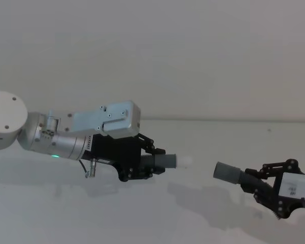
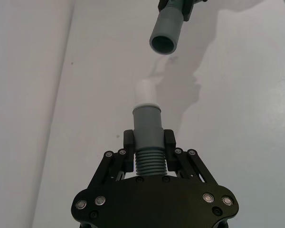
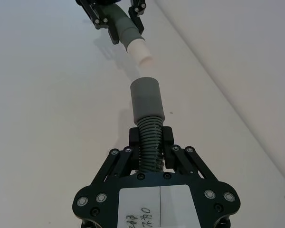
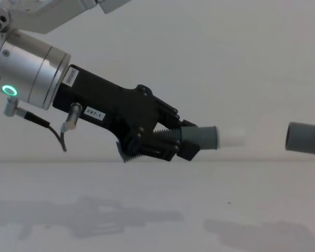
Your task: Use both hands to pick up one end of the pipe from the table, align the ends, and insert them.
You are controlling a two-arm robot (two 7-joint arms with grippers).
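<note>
Head view has the white counter [image 1: 157, 213] across the lower half of the frame, with both arms held above it and casting shadows on it. At left centre, the left end effector [image 1: 151, 165] on its silver wrist [image 1: 61, 145] with a green ring light is pinching the left hose piece [image 1: 162, 162] by its ribbed part, so that the grey cuff and its white tube tip [image 1: 184, 161] stick out toward the right of the frame. At lower right, the right end effector [image 1: 256, 179] is clamped on the right hose piece [image 1: 231, 173], whose plain grey cuff points left and slightly up.

The two ends face each other with a clear gap between them, the white tip sitting a little higher in the frame than the open cuff.

Right wrist view looks along the ribbed hose between the black fingers [image 3: 134, 137], which press on it from both sides. Left wrist view shows the hollow mouth of the opposite cuff [image 2: 164, 43] at upper centre, apart from the white tip.
</note>
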